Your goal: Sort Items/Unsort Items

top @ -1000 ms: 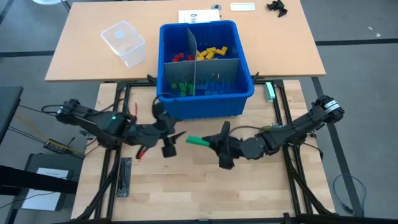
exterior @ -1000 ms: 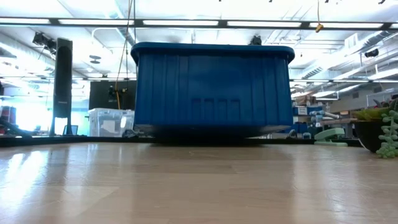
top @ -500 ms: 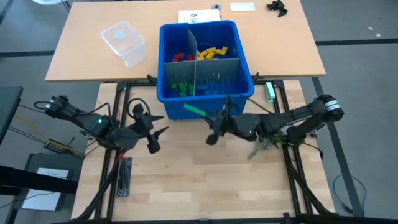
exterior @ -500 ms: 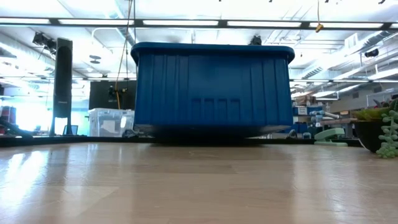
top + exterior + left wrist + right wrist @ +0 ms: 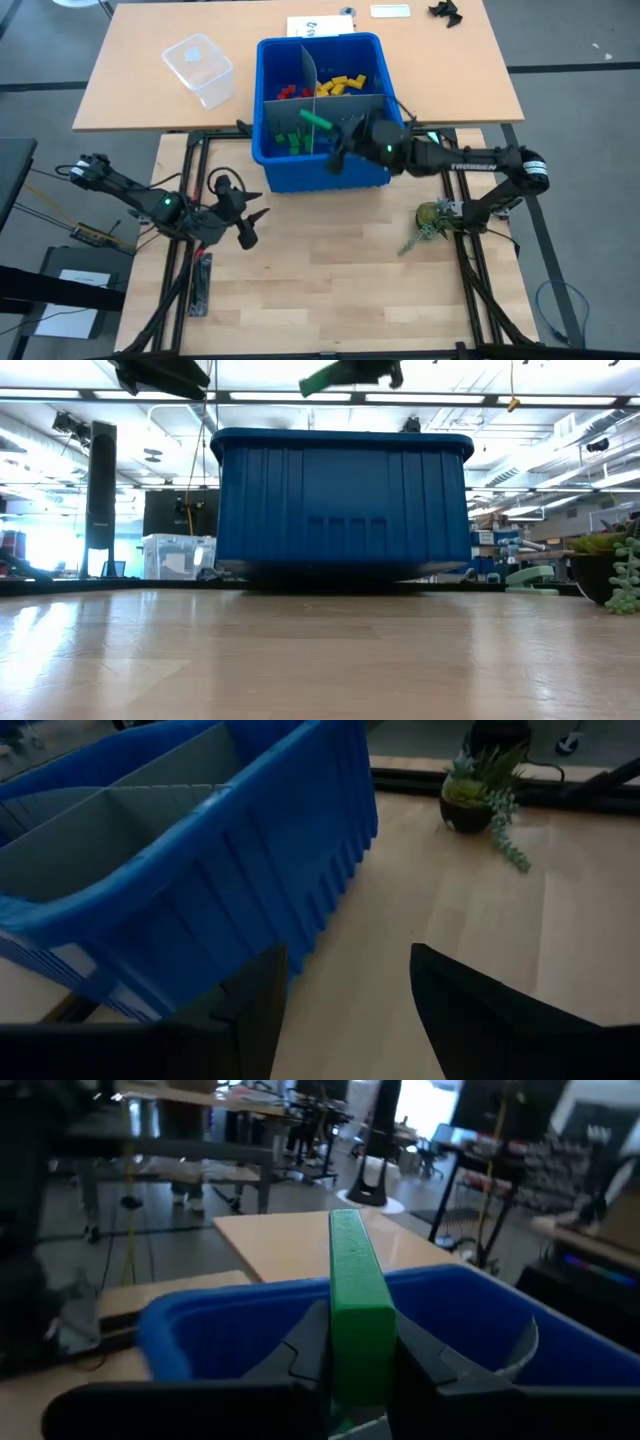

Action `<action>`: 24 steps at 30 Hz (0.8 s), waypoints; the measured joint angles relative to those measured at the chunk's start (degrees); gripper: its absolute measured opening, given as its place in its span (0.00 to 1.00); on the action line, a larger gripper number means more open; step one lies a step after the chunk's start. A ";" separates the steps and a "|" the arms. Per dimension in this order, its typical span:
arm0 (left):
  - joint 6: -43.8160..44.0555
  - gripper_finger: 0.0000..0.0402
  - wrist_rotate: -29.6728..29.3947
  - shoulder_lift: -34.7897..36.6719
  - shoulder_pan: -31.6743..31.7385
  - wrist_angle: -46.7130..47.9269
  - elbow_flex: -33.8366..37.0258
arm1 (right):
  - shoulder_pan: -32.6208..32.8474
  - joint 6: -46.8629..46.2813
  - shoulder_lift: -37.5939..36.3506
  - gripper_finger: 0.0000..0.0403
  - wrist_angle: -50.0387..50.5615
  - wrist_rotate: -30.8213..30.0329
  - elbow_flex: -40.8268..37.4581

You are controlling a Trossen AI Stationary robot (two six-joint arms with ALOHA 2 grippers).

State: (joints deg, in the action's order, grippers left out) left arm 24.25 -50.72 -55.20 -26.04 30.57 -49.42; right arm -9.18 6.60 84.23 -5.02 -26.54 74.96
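Waiting well above the near, bare wooden tabletop [image 5: 330,290], left gripper [image 5: 345,1010] with fingers spread and nothing between, clear of the work. Farther in, carrying a long green toy block [image 5: 316,119], right gripper [image 5: 338,150] clamped on its end and raised above the large blue plastic bin [image 5: 385,150], likely for release among green blocks [image 5: 291,139] directly beneath. Beyond, red blocks [image 5: 290,93] and yellow blocks [image 5: 340,84] in far compartments.

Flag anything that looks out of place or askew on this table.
A small potted plant sits on the table near the right arm, strands trailing out. Otherwise tidy: blocks lie sorted by colour in the bin, and the right hand holds a green block over it.
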 joint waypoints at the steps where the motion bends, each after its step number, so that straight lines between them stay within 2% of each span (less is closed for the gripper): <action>1: 0.00 0.54 -0.02 0.04 0.00 -0.46 0.20 | -1.26 -1.15 0.00 0.15 -0.05 0.72 0.00; 5: -0.02 0.54 0.02 0.00 0.00 -1.05 1.02 | -5.76 -5.21 0.32 0.18 -1.47 5.83 0.00; 11: -0.09 0.54 -0.02 -0.25 0.20 -1.42 1.02 | -9.23 -8.41 6.74 0.19 -10.82 14.72 -0.02; 14: -0.09 0.54 0.65 -0.24 0.20 -1.38 1.00 | -9.31 -6.70 10.09 0.21 -14.68 13.33 -0.02; 16: -0.09 0.54 2.64 -0.26 0.21 -1.32 1.00 | -9.26 -6.72 11.65 0.26 -15.31 12.82 -0.03; 21: -0.02 0.54 3.10 -0.27 0.20 -1.12 1.00 | -9.21 -6.08 12.46 0.42 -13.77 15.04 -0.04; 24: 0.02 0.54 2.89 -0.27 0.20 -1.10 1.00 | -7.66 -1.76 9.41 0.52 -10.29 13.68 -0.15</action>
State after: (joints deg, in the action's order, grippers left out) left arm 24.27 -47.83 -55.46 -25.85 29.47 -48.42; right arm -16.83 4.85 93.63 -15.31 -12.86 74.81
